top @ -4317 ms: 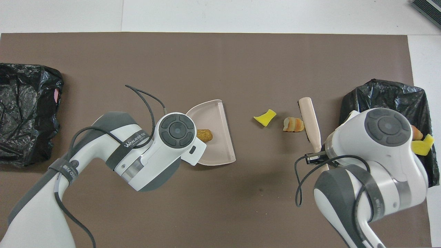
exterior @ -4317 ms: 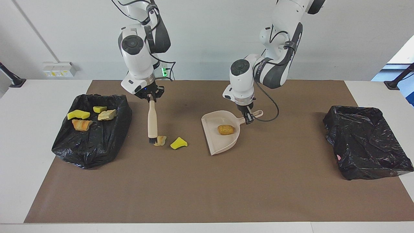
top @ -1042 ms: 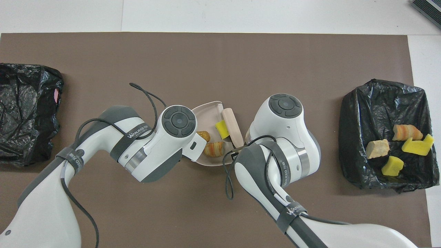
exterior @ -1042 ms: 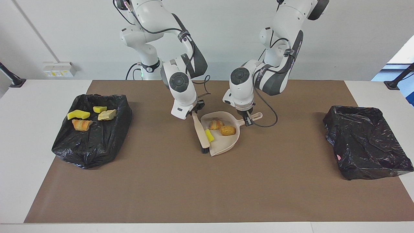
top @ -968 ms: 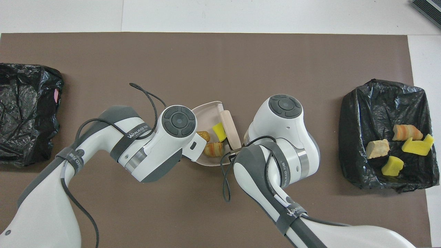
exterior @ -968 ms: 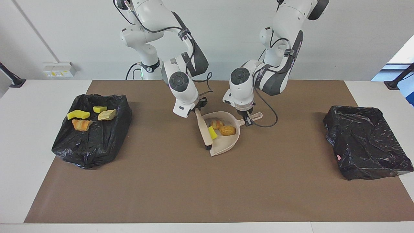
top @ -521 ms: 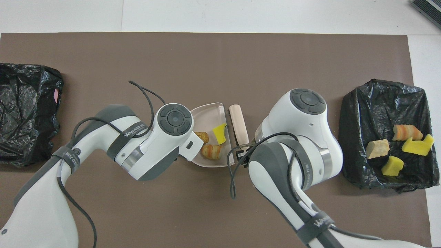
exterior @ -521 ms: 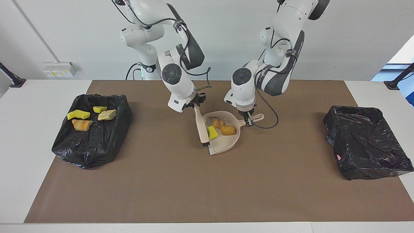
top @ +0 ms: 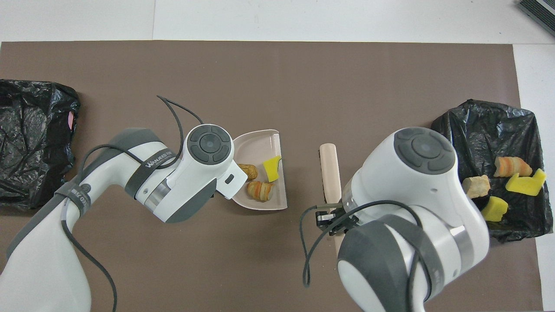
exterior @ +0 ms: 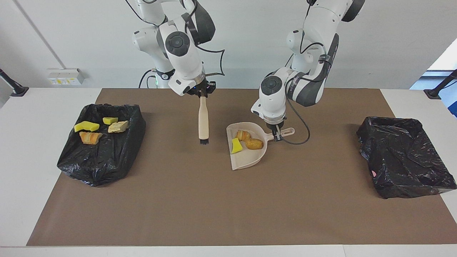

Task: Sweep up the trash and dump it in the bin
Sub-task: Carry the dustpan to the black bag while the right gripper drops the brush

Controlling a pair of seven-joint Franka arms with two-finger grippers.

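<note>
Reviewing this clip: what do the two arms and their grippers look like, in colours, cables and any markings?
Both arms are glossy white with dark grey joint sections and round grey end caps. A grey band on each carries white lettering, too small to read surely. A thin black cable loops loosely from each forearm to the wrist. The left gripper and right gripper are small and black, on a silver wrist ring.

Both views are bright and evenly lit, with diffuse light from above. Shadows are soft and short: a faint one lies on the brown mat (exterior: 221, 200) under the jaws holding the brush (exterior: 203, 121), another beside the dustpan (exterior: 246, 157). The black bin liners (exterior: 103, 150) show mild sheen. Focus is sharp throughout, with no motion blur.
</note>
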